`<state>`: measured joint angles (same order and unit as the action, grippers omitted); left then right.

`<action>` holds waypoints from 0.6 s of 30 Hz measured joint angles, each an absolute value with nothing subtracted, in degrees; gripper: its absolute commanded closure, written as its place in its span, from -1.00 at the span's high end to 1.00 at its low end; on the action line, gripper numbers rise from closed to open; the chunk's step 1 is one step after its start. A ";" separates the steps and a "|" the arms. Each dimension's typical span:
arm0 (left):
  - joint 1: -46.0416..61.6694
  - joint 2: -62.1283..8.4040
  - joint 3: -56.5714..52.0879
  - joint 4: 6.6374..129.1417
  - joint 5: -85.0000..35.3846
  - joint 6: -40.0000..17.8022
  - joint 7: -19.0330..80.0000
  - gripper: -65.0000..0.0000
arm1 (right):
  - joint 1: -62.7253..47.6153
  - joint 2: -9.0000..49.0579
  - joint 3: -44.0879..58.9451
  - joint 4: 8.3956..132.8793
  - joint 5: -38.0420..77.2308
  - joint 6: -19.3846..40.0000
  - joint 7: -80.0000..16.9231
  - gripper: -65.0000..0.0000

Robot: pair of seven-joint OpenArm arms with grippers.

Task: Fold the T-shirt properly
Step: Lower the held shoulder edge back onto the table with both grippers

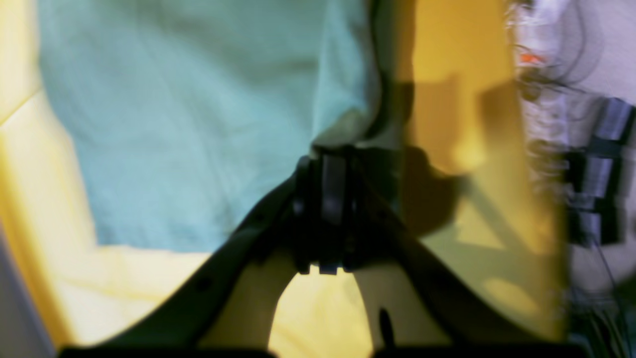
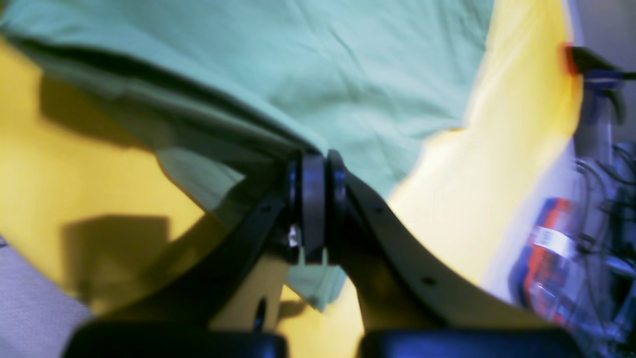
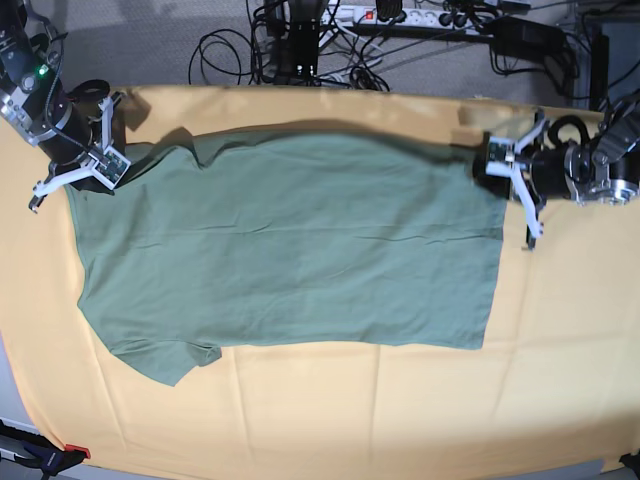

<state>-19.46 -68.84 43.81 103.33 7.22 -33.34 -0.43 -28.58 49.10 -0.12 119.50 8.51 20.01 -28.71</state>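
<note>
A: Status on the fold?

B: T-shirt (image 3: 290,250) lies spread on the yellow-orange cloth (image 3: 330,410), length running across the base view. One sleeve sticks out at the near-left corner. Far long edge is raised off the cloth, shadow under it.

A: Grippers?

B: Both clamped on fabric. Right gripper (image 3: 100,160) pinches the far-left corner, shoulder end. Left gripper (image 3: 497,160) pinches the far-right corner, hem end. Wrist views are blurry but agree: jaws shut, green cloth between them on both the left gripper (image 1: 325,164) and right gripper (image 2: 313,166).

A: So which step?

B: Looks like the first lengthwise fold: far edge lifted, about to be carried toward the near edge. Nothing folded over yet.

A: What does the next move need?

B: My read: both arms travel together at matched height, keep the edge taut between them. Lay it down parallel to the near edge. Slack in the middle would wrinkle the fold.
</note>
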 measured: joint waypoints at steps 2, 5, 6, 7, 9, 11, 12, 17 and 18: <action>-21.43 -67.40 43.81 100.79 6.48 -32.47 -0.40 -1.00 | -26.50 48.90 -0.21 116.90 11.25 21.93 -27.77 -1.00; -23.40 -65.10 43.81 97.08 6.59 -32.40 -0.49 -1.00 | -23.57 48.90 -0.21 113.10 12.38 21.89 -25.74 -1.00; -23.88 -64.40 43.81 95.85 6.50 -32.40 -0.60 -1.00 | -22.55 48.90 -0.21 111.85 12.43 21.98 -24.75 -1.00; -24.56 -63.64 43.81 94.78 6.48 -32.42 -0.56 -1.00 | -21.61 48.75 -0.19 110.63 12.58 21.98 -23.51 -1.00; -25.45 -62.24 43.81 93.19 6.57 -32.10 -0.56 -1.00 | -19.51 48.18 -0.19 107.90 13.37 23.16 -22.85 -1.00; -25.58 -61.23 43.81 92.25 6.63 -32.12 -0.56 -1.00 | -17.56 47.44 -0.19 105.16 16.67 26.00 -22.90 -1.00; -25.54 -60.84 43.81 91.92 6.63 -32.12 -0.54 -1.00 | -16.73 46.83 -0.21 103.98 17.61 27.03 -22.87 -1.00; -25.54 -59.96 43.81 91.77 6.66 -31.05 -0.56 -1.00 | -12.23 43.59 -0.25 99.20 18.02 27.83 -22.90 -1.00; -25.54 -59.88 43.81 91.77 6.68 -30.35 -0.56 -1.00 | -11.55 43.27 -0.27 98.63 18.04 27.97 -22.87 -1.00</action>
<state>-25.54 -59.88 43.81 91.77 6.68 -30.35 -0.56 -11.55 43.27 -0.27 98.63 18.04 27.97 -22.87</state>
